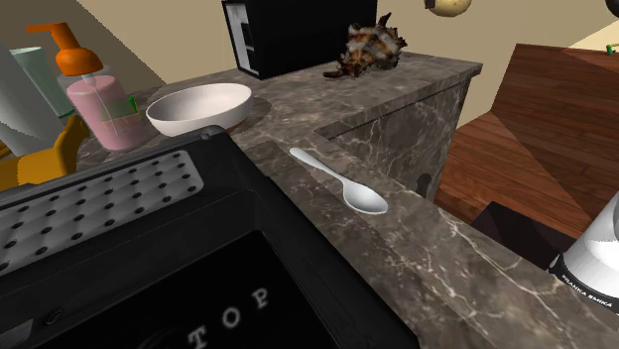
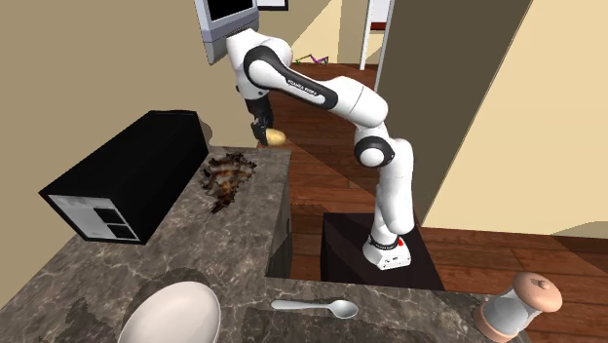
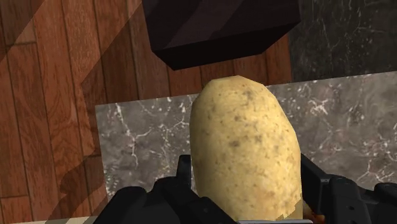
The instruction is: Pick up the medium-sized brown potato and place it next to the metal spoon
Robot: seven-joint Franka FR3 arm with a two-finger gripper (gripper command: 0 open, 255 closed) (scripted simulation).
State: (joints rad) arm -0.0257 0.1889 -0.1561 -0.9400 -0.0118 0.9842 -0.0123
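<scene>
- While the gripper (image 2: 261,132) hangs in the air past the far end of the counter (image 2: 234,244), its fingers (image 3: 184,175) are closed on the potato (image 3: 245,153) — one black finger presses each side of it
- The potato is tan with small brown specks, and it sticks out well beyond the fingertips in the wrist view
- In the second exterior view it sits off the surface, above the counter's far edge where the marble meets the wood floor (image 2: 322,146)
- Under it, in the wrist view, lie a slab of dark veined marble, floor planks and a black box
- The spoon (image 2: 315,308) lies flat on the counter at the near end of the second exterior view, well apart from the potato
- In the shoulder view its handle points toward a white bowl (image 1: 198,107) and its scoop points toward the arm's base
- A brown spiky shell (image 2: 229,180) rests on the counter between the spoon and the potato, just beside a big black box (image 2: 127,175)
- A grinder with a brown top (image 2: 519,307) stands at the second exterior view's lower right, near the spoon's scoop
- A pink soap bottle with an orange pump (image 1: 99,104) stands just beside the bowl
- The white arm rises from its black stand (image 2: 375,253) on the floor — it arches over and bends down to the gripper
</scene>
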